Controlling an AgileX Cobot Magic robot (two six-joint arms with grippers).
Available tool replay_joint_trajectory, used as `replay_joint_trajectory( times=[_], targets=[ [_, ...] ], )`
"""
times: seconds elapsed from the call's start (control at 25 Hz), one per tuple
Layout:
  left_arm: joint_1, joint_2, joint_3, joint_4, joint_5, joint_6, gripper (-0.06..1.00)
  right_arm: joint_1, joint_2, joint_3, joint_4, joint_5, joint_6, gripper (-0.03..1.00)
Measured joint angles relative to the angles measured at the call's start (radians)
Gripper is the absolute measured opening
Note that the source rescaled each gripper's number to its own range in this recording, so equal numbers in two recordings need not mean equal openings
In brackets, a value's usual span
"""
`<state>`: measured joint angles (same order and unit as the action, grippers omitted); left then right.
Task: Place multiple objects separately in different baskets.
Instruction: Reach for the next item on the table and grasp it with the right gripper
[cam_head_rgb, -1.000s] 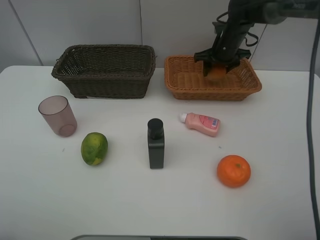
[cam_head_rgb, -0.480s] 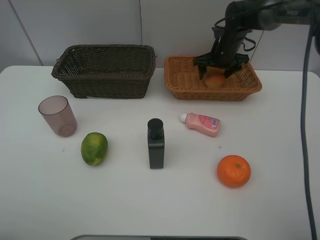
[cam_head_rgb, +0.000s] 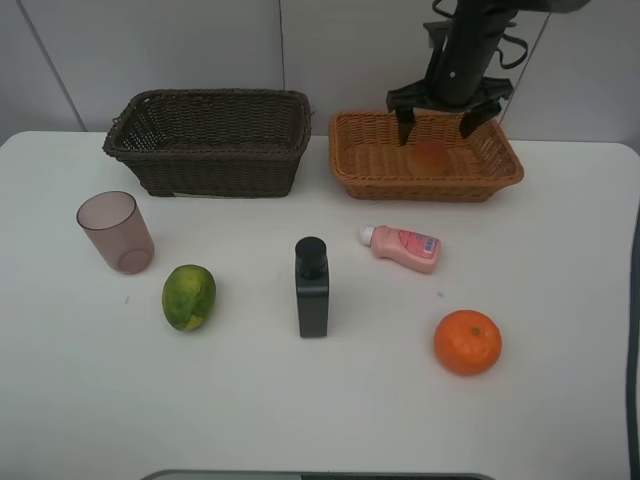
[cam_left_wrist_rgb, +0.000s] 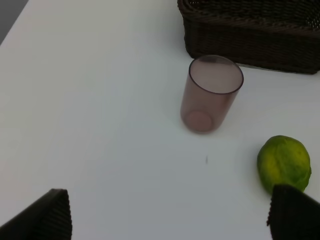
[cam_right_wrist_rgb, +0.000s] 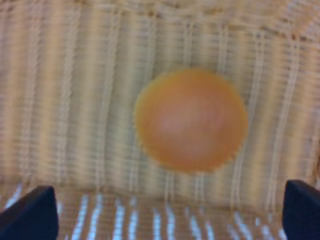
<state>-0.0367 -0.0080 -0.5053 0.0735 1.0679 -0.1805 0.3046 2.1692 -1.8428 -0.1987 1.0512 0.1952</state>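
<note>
The peach-like fruit (cam_head_rgb: 430, 156) lies inside the light orange-tan basket (cam_head_rgb: 350, 160); the right wrist view shows it (cam_right_wrist_rgb: 191, 120) on the weave. My right gripper (cam_head_rgb: 436, 118) hangs open just above it, empty. The dark brown basket (cam_head_rgb: 210, 140) stands at the back left. The mauve cup (cam_head_rgb: 116, 232), green-yellow fruit (cam_head_rgb: 189, 296), black bottle (cam_head_rgb: 312, 288), pink bottle (cam_head_rgb: 402, 247) and orange (cam_head_rgb: 467, 342) rest on the table. My left gripper (cam_left_wrist_rgb: 170, 215) is open over the table, well back from the cup (cam_left_wrist_rgb: 211, 93) and green fruit (cam_left_wrist_rgb: 284, 162).
The white table (cam_head_rgb: 560, 260) meets a light wall close behind both baskets. The dark basket's wall (cam_left_wrist_rgb: 250, 35) shows in the left wrist view. A dark cable (cam_head_rgb: 622, 200) runs down at the right edge.
My right gripper let go of the peach-like fruit in the light basket, opened and rose above it. The fruit now lies on the basket floor.
</note>
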Motion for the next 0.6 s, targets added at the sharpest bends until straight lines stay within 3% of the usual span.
replay_joint_trajectory(
  times=[0.36, 0.6],
  targets=[
    [0.000, 0.000, 0.000, 0.000, 0.000, 0.000, 1.00, 0.076, -0.379, 0.494, 0.080, -0.128, 0.002, 1.00],
    [0.000, 0.000, 0.000, 0.000, 0.000, 0.000, 1.00, 0.172, -0.546, 0.732, 0.102, -0.154, -0.003, 1.00]
  ],
)
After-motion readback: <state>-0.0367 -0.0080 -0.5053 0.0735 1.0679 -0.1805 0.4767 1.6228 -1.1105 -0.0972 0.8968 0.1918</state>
